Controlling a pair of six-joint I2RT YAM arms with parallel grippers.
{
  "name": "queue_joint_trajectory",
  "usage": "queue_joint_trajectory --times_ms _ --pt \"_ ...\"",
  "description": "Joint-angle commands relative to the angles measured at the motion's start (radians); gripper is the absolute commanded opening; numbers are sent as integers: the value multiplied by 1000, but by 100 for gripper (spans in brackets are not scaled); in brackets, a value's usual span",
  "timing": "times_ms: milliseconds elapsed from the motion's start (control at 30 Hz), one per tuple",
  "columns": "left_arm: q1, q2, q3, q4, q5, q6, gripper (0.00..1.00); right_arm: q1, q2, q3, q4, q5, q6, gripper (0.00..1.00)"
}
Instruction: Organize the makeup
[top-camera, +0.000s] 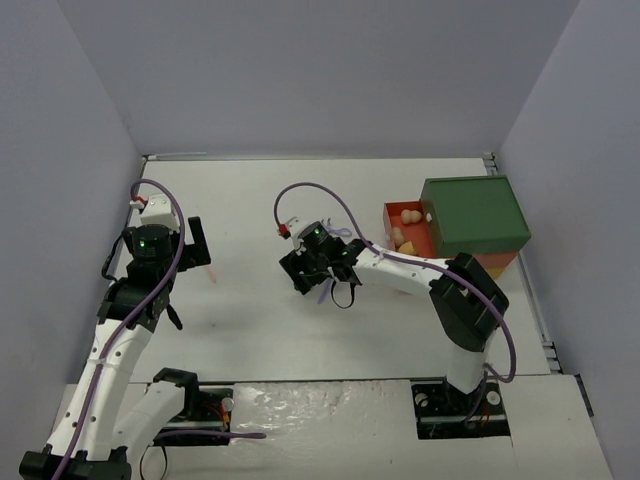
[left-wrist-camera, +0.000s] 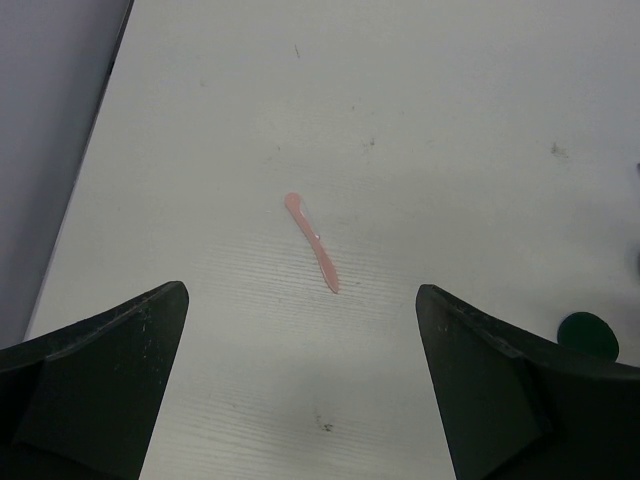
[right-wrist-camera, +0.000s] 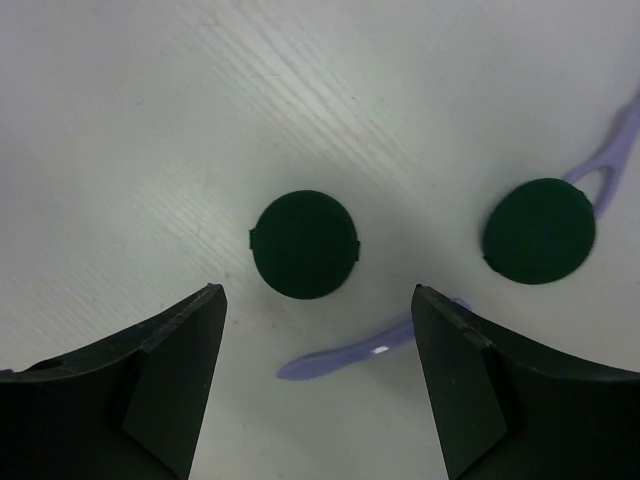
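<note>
Matt grn disc, grainy wht tabletop

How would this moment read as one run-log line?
left gripper: open near pink stick | right gripper: open over green disc | lilac tool: beside that disc | sponges: in red drawer

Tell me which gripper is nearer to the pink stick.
Left. The left gripper is open right by the pink stick; the right gripper is farther away, over the dark green discs.

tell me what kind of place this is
Most likely a robot lab test cell, not a real vanity: plain walls box in a white table, a left arm and right arm are bolted at its near edge, and a pink stick and a dark green disc lie on it.
</note>
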Motion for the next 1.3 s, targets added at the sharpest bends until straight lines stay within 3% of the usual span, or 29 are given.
queue_joint_trajectory --times_ms 0,167,400,700,900,1000,1100,1267 --pt "9 -6 58 38 -6 -14 97 31 55 52 91 0 16 70" --pt "9 -4 58 38 -8 -13 97 51 115 54 94 50 29 67" --pt "9 -7 59 38 -9 -13 97 61 161 30 118 103 45 55" --pt "9 -6 58 38 -8 -13 97 65 124 12 123 132 41 10" --pt "9 -4 58 38 -10 -13 97 63 -50 5 95 228 27 7" --pt "9 -2 58 38 -8 -14 97 35 -188 0 28 384 14 7" --pt "9 -1 60 38 -7 -13 97 -49 -307 -11 -46 484 28 7" --pt "9 4 60 38 0 -13 97 -233 -449 -84 -100 494 56 8"
